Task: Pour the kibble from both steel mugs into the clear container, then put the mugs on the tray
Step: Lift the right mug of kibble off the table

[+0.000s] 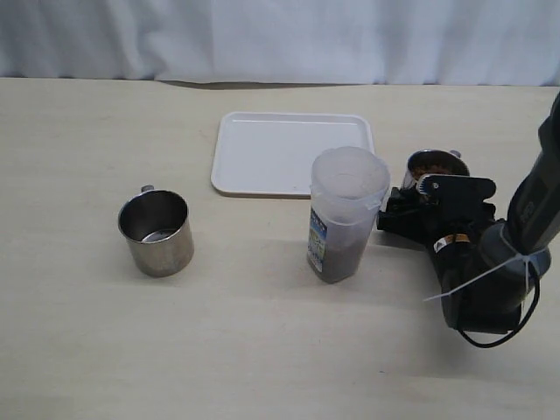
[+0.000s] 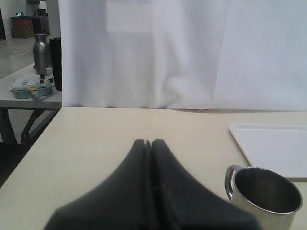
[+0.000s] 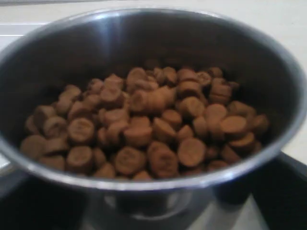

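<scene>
Two steel mugs sit on the counter, well apart. On the left side the left mug stands upright, handle toward the rear, and its inside shows bare steel. Just right of the clear container is the right mug, packed w/ kibble approx. to the upper wall. The right hand is spread wide, fingers either side of the right mug; can't tell if they touch it. The left hand is fully closed, tips pressed together, gripping nothing, w/ the left mug near it. The clear container is upright at mid-counter, open at the top, w/ a brown kibble layer at the bottom. The tray lies flat just behind it.
</scene>
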Controlling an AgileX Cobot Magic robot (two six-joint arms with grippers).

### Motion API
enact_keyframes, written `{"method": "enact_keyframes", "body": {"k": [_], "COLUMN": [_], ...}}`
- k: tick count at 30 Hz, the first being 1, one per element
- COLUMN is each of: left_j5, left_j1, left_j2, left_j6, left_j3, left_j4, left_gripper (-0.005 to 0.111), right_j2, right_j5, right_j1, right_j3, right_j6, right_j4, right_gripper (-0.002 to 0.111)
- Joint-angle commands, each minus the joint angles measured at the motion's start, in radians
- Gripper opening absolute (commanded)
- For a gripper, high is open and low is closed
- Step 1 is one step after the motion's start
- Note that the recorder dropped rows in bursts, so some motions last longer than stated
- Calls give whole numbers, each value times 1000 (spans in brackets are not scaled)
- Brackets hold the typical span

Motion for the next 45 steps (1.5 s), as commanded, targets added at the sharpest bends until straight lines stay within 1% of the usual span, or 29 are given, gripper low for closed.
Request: {"method": "enact_keyframes", "body": {"k": [1,9,18,34,35,36,37,38,39,40,41,42,45], "left_j5": [-13,-13,-13,-13,-13,-13,-13,-13,-13,-13,-13,-13,-13], "left_j1": [-6,-6,-6,-6,-6,-6,-6,-6,-6,-6,-6,-6,-6], "left_j2": [-2,-2,-2,-2,-2,-2,-2,-2,-2,-2,-2,-2,-2], "left_j6": [-3,-3,-3,-3,-3,-3,-3,-3,-3,-3,-3,-3,-3], "left_j3": [2,2,2,2,2,2,2,2,2,2,2,2,2], "left_j4": [-2,-2,-2,-2,-2,-2,-2,-2,-2,-2,-2,0,0], "left_gripper": [0,0,0,0,0,0,0,0,0,0,0,0,0], "right_j2": [12,1,-15,-15,-15,-15,-15,-15,-15,-21,-26,-38,-53], "right_j5": [12,12,12,12,12,12,12,12,12,12,12,12,12], "right_j1": [-4,-4,-4,-4,-4,-4,-4,-4,-4,-4,-4,-4,-4], "right_j3": [-6,-6,-8,-26,-29,-29,-29,-29,-29,-29,-29,-29,-27], "right_j6": [3,0,-114,-113,-110,-110,-106,-101,-101,-101,-101,-86,-86], "right_j4": [4,-29,-38,-31,-23,-22,-22,-22,-18,-2,13,56,112], "right_gripper": [78,78,78,77,75,63,57,48,37,18,9,5,5]}}
